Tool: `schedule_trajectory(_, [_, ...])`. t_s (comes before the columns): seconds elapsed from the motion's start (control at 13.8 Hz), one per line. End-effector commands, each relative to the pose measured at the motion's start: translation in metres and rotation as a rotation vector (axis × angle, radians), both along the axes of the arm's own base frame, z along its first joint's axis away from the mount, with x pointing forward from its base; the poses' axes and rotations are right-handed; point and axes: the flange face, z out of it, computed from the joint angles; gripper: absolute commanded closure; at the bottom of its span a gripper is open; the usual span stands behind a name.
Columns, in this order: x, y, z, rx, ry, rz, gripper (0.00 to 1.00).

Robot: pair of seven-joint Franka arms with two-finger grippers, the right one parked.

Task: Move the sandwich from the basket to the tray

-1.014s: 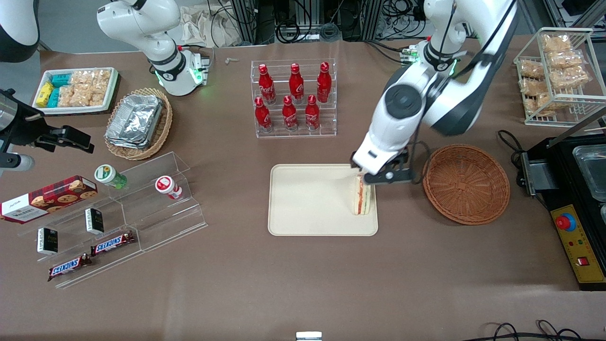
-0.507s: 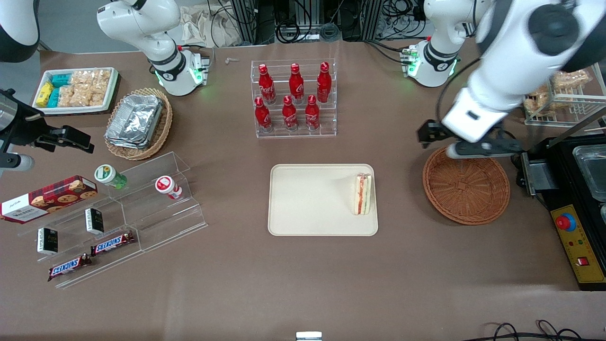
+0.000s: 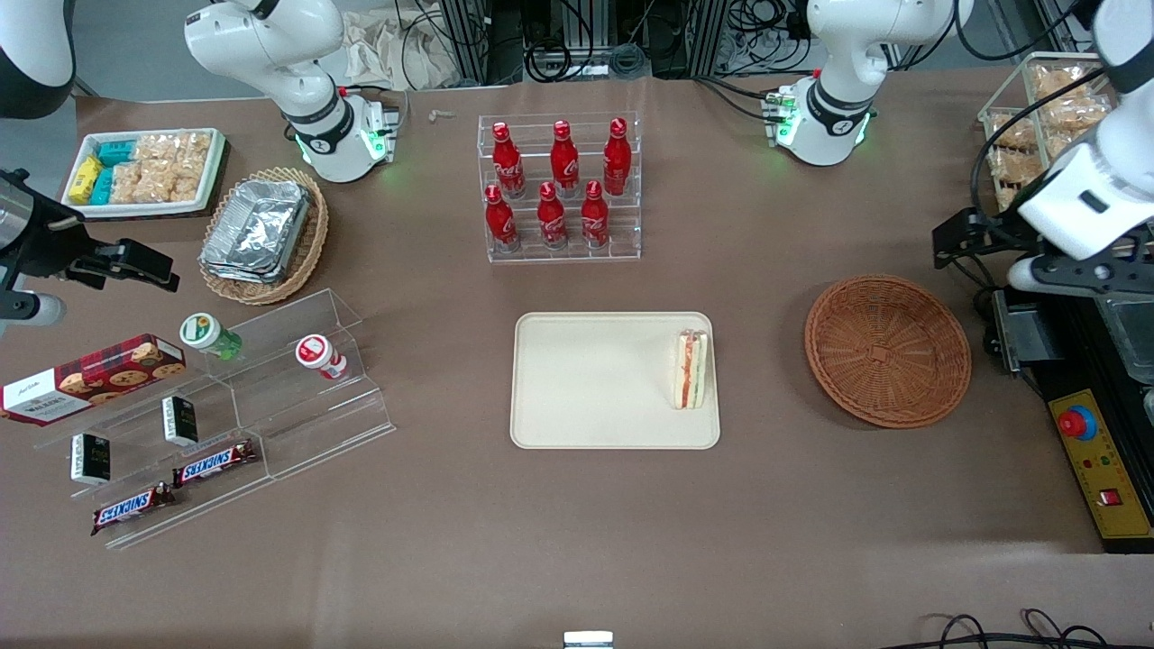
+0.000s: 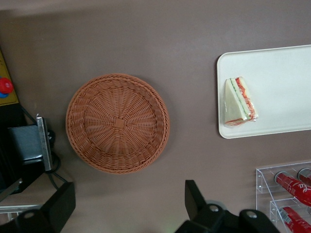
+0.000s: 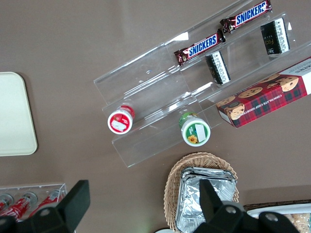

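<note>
Snack shelves (image 3: 216, 406) of clear plastic sit toward the parked arm's end of the worktop (image 3: 577, 541), with candy bars and a cookie box on them. Red bottles (image 3: 559, 185) stand in a clear rack, farther from the front camera than the tray (image 3: 586, 379). The sandwich (image 3: 691, 368) lies flat on the tray, close to the rim nearest the basket (image 3: 888, 350), and nothing touches it. The basket is beside the tray, apart from it, with nothing inside. The hand (image 3: 978, 257) hangs in the air toward the working arm's end of the worktop, past the basket. Its two fingers (image 4: 195, 199) are spread wide apart and hold nothing.
</note>
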Motion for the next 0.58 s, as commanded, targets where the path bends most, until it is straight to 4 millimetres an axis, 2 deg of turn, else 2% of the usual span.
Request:
schedule_trajectory(0.0, [-0.007,-0.013,0.009,0.004,0.004,0.022,0.0])
schedule_trajectory(0.51, [-0.015,-0.037,0.014,0.043,0.025,0.051,0.0])
